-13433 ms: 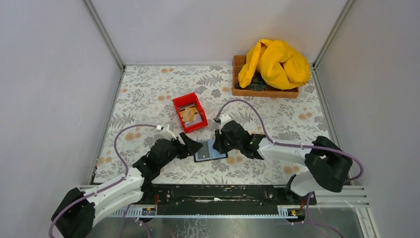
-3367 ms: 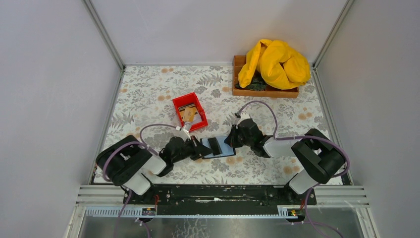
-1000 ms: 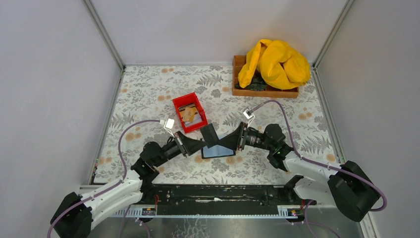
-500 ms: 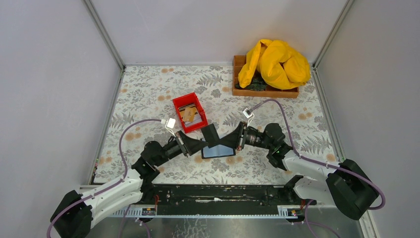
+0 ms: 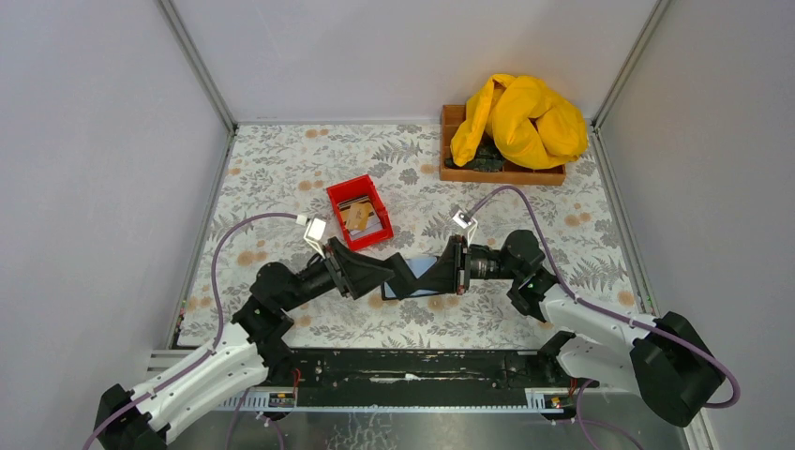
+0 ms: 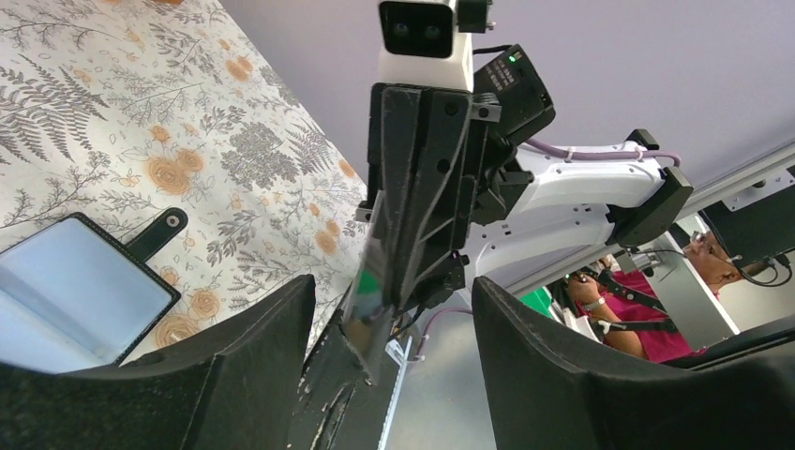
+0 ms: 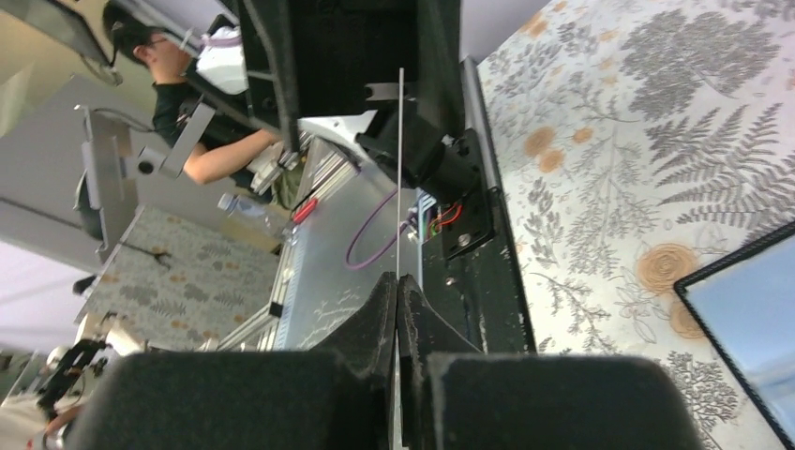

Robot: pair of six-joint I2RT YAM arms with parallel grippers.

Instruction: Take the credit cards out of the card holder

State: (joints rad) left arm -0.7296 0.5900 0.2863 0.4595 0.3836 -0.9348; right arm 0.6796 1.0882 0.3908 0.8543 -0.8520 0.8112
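The card holder (image 5: 417, 289) lies open on the floral mat, grey-blue inner face up; it also shows in the left wrist view (image 6: 75, 281) and the right wrist view (image 7: 750, 305). My right gripper (image 5: 448, 267) is shut on a thin card, seen edge-on (image 7: 399, 169), and holds it above the holder. In the left wrist view the card (image 6: 368, 291) looks shiny and sticks out toward me. My left gripper (image 6: 392, 286) is open, its fingers either side of the card's free end without touching it. More cards lie in the red bin (image 5: 359, 213).
A brown wooden tray (image 5: 454, 171) with a yellow cloth (image 5: 520, 117) on it stands at the back right. White walls and metal posts close in the mat. The black base rail (image 5: 403, 366) runs along the near edge.
My left arm has reached to the right, so its open fingers now stand round the card held by the right gripper. The holder stays flat on the mat.
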